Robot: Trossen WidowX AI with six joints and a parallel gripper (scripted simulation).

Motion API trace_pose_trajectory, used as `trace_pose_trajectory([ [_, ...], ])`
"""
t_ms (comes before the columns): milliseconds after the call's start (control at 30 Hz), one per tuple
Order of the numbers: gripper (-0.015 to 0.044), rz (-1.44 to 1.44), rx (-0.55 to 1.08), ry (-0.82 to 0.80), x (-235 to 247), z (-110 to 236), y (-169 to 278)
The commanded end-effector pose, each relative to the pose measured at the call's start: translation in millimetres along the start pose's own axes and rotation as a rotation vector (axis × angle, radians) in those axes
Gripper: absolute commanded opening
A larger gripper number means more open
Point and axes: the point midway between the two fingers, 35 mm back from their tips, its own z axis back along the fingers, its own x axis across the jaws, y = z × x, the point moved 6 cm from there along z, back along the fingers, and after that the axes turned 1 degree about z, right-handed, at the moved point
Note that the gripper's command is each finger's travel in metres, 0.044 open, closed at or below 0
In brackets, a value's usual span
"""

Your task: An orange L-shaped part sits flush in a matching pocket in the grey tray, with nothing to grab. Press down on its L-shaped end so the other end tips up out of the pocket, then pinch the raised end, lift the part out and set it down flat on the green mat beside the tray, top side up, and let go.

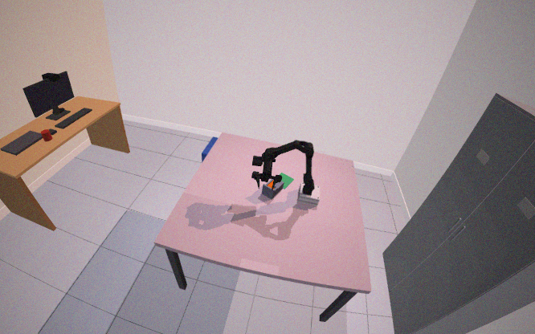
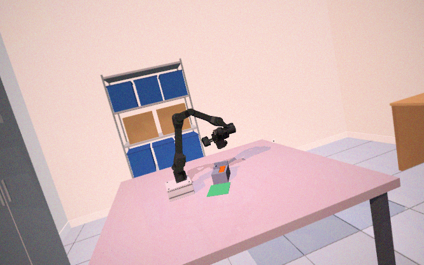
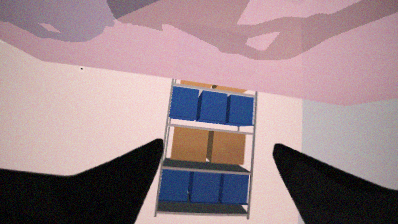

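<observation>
still unpressed, the part (image 2: pixel 221 169) lies flush in the tray (image 2: pixel 219 178), below our gripper (image 2: pixel 216 141). we hang above with fingers wide, holding nothing, since pressing comes first.

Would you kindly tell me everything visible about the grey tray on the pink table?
The grey tray is a small, boxy, matte block resting on the pink table, apart from the green mat beside it. The orange part lies in its top pocket. The open end effector hovers above, touching nothing.
</observation>
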Motion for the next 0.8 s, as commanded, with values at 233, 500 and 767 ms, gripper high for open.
trace_pose_trajectory([
  [233,0.0190,0.397,-0.470,0.168,-16,12,-17],
  [500,0.0180,0.831,-0.983,0.613,-32,55,-25],
  [767,0.0180,0.831,-0.983,0.613,-32,55,-25],
])
